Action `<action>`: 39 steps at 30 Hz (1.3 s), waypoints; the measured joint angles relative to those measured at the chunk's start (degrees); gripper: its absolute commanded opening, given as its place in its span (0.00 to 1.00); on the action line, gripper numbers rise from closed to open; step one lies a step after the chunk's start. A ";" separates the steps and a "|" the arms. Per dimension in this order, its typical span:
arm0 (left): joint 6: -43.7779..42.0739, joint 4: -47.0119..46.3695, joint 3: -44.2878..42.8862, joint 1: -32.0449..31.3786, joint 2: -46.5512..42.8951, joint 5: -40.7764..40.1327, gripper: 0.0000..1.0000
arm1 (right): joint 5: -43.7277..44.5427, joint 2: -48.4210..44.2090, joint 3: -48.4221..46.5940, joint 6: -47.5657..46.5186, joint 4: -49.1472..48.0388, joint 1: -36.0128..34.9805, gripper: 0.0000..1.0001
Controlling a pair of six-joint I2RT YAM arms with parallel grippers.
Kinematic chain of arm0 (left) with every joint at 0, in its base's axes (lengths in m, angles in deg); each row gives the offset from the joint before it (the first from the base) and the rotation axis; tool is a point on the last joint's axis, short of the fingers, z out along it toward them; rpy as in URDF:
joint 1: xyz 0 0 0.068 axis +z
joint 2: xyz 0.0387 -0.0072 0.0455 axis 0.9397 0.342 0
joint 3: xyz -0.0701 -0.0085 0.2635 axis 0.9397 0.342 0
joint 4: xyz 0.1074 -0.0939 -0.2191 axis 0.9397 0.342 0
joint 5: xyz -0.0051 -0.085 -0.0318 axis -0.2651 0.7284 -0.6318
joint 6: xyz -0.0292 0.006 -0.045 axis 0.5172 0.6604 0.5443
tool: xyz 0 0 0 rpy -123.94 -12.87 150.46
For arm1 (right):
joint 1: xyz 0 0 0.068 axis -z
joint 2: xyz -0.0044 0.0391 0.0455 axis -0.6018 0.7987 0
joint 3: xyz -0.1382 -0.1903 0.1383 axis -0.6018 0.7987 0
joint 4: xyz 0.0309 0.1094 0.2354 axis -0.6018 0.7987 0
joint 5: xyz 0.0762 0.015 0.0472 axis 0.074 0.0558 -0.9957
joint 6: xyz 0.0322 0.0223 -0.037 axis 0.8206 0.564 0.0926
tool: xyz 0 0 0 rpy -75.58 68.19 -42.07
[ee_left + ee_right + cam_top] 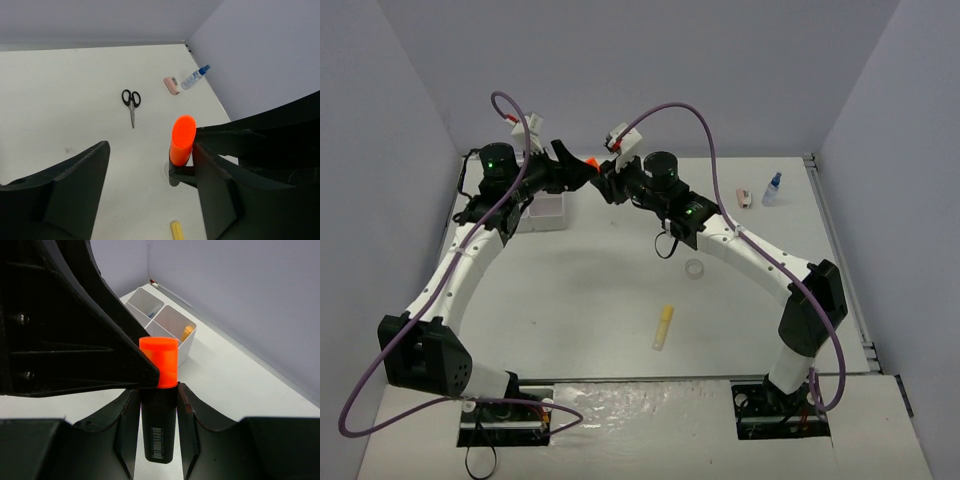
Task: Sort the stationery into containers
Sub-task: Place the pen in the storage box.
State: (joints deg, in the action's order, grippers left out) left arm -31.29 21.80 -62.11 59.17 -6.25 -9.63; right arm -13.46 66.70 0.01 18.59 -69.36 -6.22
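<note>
The orange-black marker [159, 367] is held in the air at the table's 12 o'clock edge. It has a smooth, glossy orange cylindrical cap over a black barrel. A white barcode sticker sits low on the barrel, and its digits are too small to read.

The right gripper [159, 392] is closed narrow on the barrel, with one matte black finger on each side. The left gripper [150, 150] is spread wide. In the right wrist view one of its fingers touches the cap from 9 o'clock, and the other stands well apart.

Just beyond, at about 10 o'clock on the table, is the white translucent organizer tray [175, 320]. It has thin walls and square cells, and a small yellowish item [187, 331] shows in one cell.

The black-handled scissors [131, 102] lie flat on the matte white table [600, 290], their loops toward 12 o'clock and the metal blades closed. The clear tape ring [695, 268] lies near the centre. The yellow stick [663, 327] lies at 6 o'clock.

At 2 o'clock the pink piece [171, 85] lies just beside the clear blue-capped bottle [195, 77].
</note>
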 measured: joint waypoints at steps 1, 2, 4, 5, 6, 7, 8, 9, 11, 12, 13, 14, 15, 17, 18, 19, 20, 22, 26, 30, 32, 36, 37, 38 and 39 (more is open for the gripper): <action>0.13 -0.32 0.00 0.00 0.00 0.22 0.51 | -0.02 0.01 -0.13 0.02 0.04 -0.01 0.00; 0.26 -0.68 0.00 -0.03 0.00 0.42 0.47 | -0.05 0.08 -0.29 0.07 0.07 -0.01 0.00; 0.41 -1.43 0.01 -0.26 0.01 0.43 0.43 | -0.30 0.45 -0.75 0.21 0.06 -0.01 0.00; 0.45 -1.72 0.02 -0.38 0.04 0.38 0.42 | -0.49 0.69 -1.03 0.29 0.07 -0.01 0.00; 0.40 -1.85 0.00 -0.41 0.10 0.30 0.40 | -0.68 0.97 -1.36 0.40 0.16 -0.01 0.00; 0.43 -1.95 0.00 -0.42 0.21 0.33 0.39 | -0.83 1.24 -1.54 0.54 0.20 0.00 0.00; 0.45 -2.02 0.00 -0.42 0.30 0.39 0.38 | -0.92 1.48 -1.68 0.67 0.22 0.01 0.00; 0.46 -2.05 0.00 -0.42 0.40 0.37 0.37 | -1.00 1.73 -1.80 0.79 0.20 0.01 0.00; 0.47 -2.09 0.02 -0.42 0.62 0.19 0.33 | -1.30 2.13 -1.91 1.16 0.24 0.01 0.00; 0.48 -2.11 0.00 -0.42 0.72 0.23 0.30 | -1.34 2.27 -1.94 1.24 0.24 -0.01 0.00; 0.46 -2.13 0.00 -0.42 0.73 0.18 0.27 | -1.43 2.42 -1.99 1.31 0.24 -0.01 0.00; 0.44 -2.15 0.00 -0.42 0.74 0.14 0.24 | -1.53 2.57 -2.03 1.37 0.24 -0.01 0.00; 0.54 -2.17 0.02 -0.42 0.76 0.21 0.18 | -1.63 2.64 -2.08 1.48 0.26 -0.01 0.00; 0.59 -2.37 0.00 -0.44 0.75 0.52 0.06 | -1.84 2.80 -2.15 1.54 0.31 -0.01 0.00; 0.66 -2.48 0.01 -0.49 0.75 0.60 0.01 | -1.91 2.84 -2.15 1.62 0.36 0.01 0.00; 0.72 -2.49 0.02 -0.57 0.76 0.52 0.00 | -1.96 2.84 -2.15 1.73 0.37 0.05 0.00; 0.71 -2.46 0.01 -0.61 0.76 0.47 0.00 | -1.97 2.84 -2.15 1.80 0.38 0.05 0.00; 0.63 -2.30 0.00 -0.63 0.76 0.40 0.00 | -1.97 2.84 -2.15 1.93 0.41 0.03 0.02; 0.32 -1.95 0.00 -0.63 0.76 0.41 0.00 | -1.95 2.84 -2.15 2.18 0.68 0.03 0.59; -1.69 -0.30 -0.05 -0.54 0.94 -1.41 0.00 | -1.82 2.87 -2.57 2.62 1.35 0.03 1.00; -3.53 1.20 -0.85 0.04 1.64 -3.25 0.00 | -1.18 2.87 -3.14 2.91 1.63 0.09 1.00; -8.36 3.39 -4.57 1.40 4.27 -8.86 0.00 | 0.04 2.87 -3.50 4.18 1.77 0.76 1.00; -10.23 3.58 -5.74 1.75 5.12 -10.65 0.00 | 0.21 2.87 -3.49 4.47 1.85 1.03 1.00; -12.54 3.64 -6.94 2.08 6.01 -12.50 0.00 | 0.34 2.87 -3.48 4.69 1.98 1.41 1.00; -15.09 3.64 -8.36 2.48 7.04 -14.40 0.00 | 0.50 2.85 -3.40 4.89 1.97 1.91 1.00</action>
State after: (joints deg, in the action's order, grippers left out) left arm -46.39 25.44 -70.47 61.65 0.79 -24.02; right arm -12.96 69.55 -3.39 23.48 -67.39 -4.31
